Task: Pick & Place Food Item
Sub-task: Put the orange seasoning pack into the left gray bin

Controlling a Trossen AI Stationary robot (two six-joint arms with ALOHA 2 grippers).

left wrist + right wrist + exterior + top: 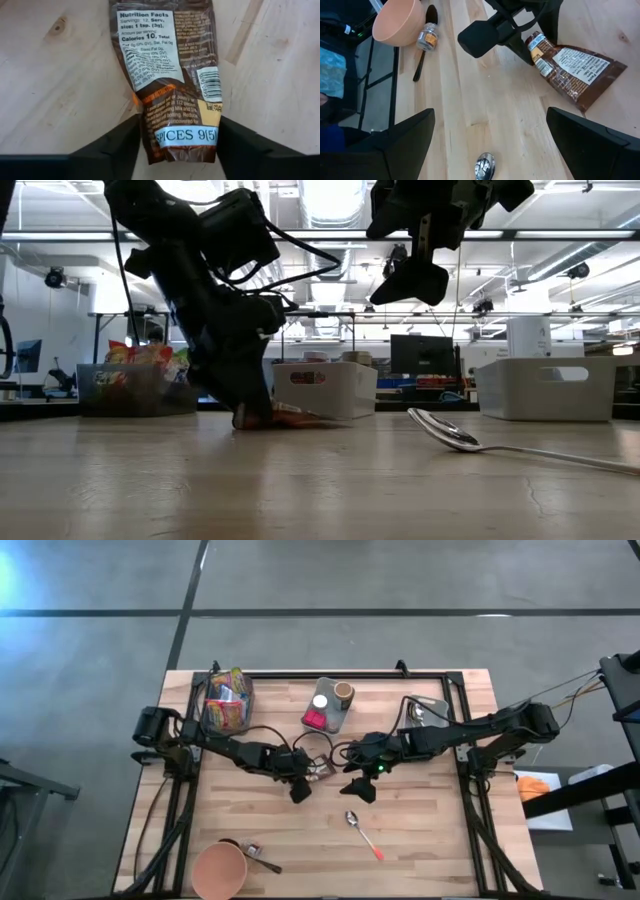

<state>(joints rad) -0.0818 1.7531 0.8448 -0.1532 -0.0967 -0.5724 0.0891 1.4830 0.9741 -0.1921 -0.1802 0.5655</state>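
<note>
Packet: brown spice packet (172, 75) lies flat on the wooden surface (420, 830), near its middle.
Left claw (177, 145): fingers either side of the packet's end, seemingly pinching it.
Right claw (490, 145): spread wide, raised just beside the packet, above the spoon (362, 832).

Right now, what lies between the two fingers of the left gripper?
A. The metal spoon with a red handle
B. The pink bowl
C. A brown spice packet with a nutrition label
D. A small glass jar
C. In the left wrist view, the brown spice packet lies flat on the wooden table, its lower end between the fingers of the left gripper; the spoon, bowl and jar lie elsewhere.
</note>
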